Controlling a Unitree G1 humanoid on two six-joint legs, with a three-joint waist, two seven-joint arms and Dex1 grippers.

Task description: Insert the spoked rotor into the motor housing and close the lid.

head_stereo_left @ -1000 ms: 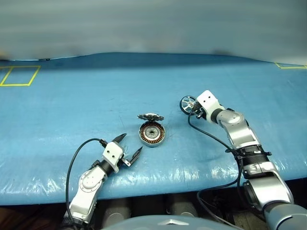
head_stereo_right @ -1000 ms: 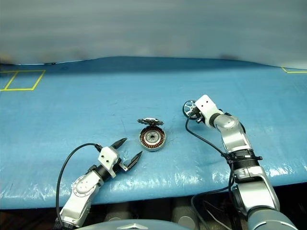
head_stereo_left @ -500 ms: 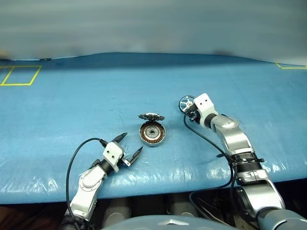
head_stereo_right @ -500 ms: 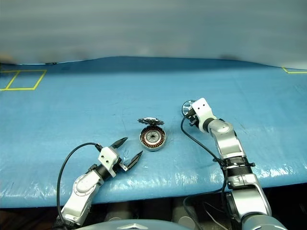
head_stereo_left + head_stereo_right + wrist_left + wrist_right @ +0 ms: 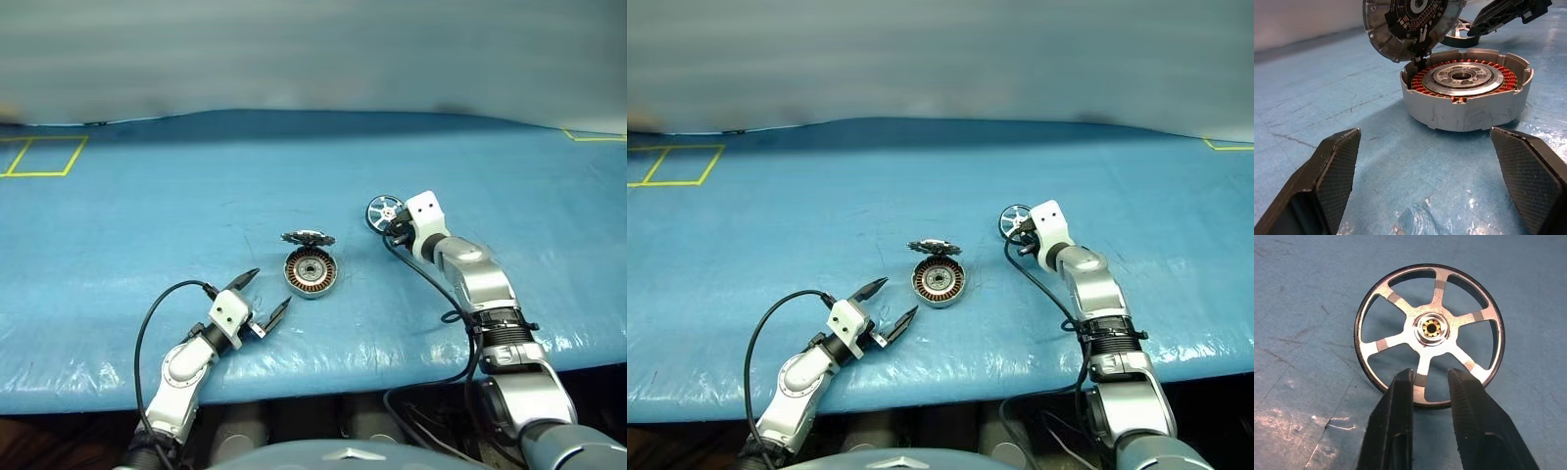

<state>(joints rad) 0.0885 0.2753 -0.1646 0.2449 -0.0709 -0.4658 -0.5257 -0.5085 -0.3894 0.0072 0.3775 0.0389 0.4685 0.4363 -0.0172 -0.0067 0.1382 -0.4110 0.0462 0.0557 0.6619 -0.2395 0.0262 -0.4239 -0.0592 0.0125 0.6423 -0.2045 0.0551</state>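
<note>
The spoked rotor [image 5: 1430, 330], dark-rimmed with silver spokes, rests on the blue table right of centre [image 5: 383, 210]. My right gripper [image 5: 1431, 374] reaches over its near rim and is closing on one spoke, a finger on each side. The motor housing [image 5: 311, 271] sits mid-table, with its copper windings showing [image 5: 1466, 98]. Its lid [image 5: 308, 238] stands raised on the hinge at the far edge, inner face towards my left wrist camera [image 5: 1405, 24]. My left gripper [image 5: 269, 290] rests wide open near the front edge, pointing at the housing and short of it.
A blue sheet covers the table [image 5: 147, 215], with its front edge just below both arms. A yellow taped square [image 5: 39, 155] marks the far left and a yellow corner [image 5: 593, 134] the far right. Black cables loop beside each forearm.
My right wrist has rolled and its fingers are closing in around the rotor's spoke. The rotor stays at the same spot. The left gripper and the housing have not moved.
</note>
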